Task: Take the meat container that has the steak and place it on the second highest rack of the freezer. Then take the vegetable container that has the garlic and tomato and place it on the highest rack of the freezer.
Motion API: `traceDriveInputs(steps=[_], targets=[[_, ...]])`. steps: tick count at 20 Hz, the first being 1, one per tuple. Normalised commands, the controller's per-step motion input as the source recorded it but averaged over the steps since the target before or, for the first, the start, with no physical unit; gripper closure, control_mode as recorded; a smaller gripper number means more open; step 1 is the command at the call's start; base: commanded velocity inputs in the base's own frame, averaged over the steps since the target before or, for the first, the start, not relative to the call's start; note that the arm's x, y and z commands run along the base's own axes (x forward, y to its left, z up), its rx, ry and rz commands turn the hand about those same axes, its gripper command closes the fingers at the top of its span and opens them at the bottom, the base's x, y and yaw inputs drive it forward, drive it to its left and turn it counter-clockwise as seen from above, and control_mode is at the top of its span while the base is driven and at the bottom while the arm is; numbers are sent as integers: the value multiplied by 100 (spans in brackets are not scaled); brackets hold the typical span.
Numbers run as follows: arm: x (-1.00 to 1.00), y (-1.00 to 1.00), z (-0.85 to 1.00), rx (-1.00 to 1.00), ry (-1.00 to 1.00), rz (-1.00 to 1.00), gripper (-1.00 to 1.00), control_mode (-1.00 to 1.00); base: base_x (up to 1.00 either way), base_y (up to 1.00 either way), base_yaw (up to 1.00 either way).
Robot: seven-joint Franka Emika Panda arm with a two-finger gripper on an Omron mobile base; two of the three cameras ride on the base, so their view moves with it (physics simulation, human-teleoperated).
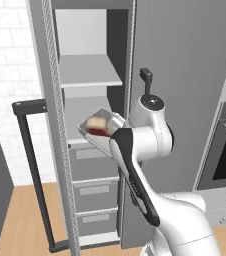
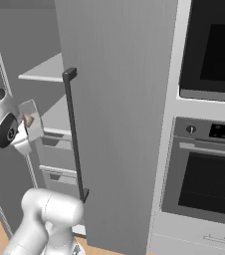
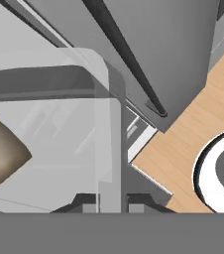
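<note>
The meat container [image 1: 105, 122] is a pale translucent tray held tilted in the air just in front of the open freezer [image 1: 87, 75], about level with its lower pale shelf [image 1: 82, 112]. The steak [image 1: 97, 126], tan with a dark red underside, lies in it. My gripper [image 3: 111, 202] is shut on the tray's rim [image 3: 109, 149]; in the hand view the steak [image 3: 2, 154] sits at the left. In the right base view the tray [image 2: 33, 117] hangs beside my wrist. The vegetable container is out of view.
The freezer's left door stands open with a long dark handle [image 1: 35, 170]; the right door [image 1: 185, 75] is shut, its handle [image 2: 74, 134] close to my arm. Drawers [image 1: 92, 165] sit under the shelves. A black-windowed wall oven [image 2: 209, 174] stands to the right. The floor [image 3: 193, 129] is wood.
</note>
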Motion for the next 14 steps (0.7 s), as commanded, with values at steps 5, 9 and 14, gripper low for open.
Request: traceDriveInputs(steps=[5, 9, 14], targets=[[90, 27, -29, 1, 8, -14, 100, -100, 0, 0, 0], [87, 19, -21, 3, 8, -18, 100, -100, 0, 0, 0], [81, 5, -40, 10, 11, -12, 100, -100, 0, 0, 0]])
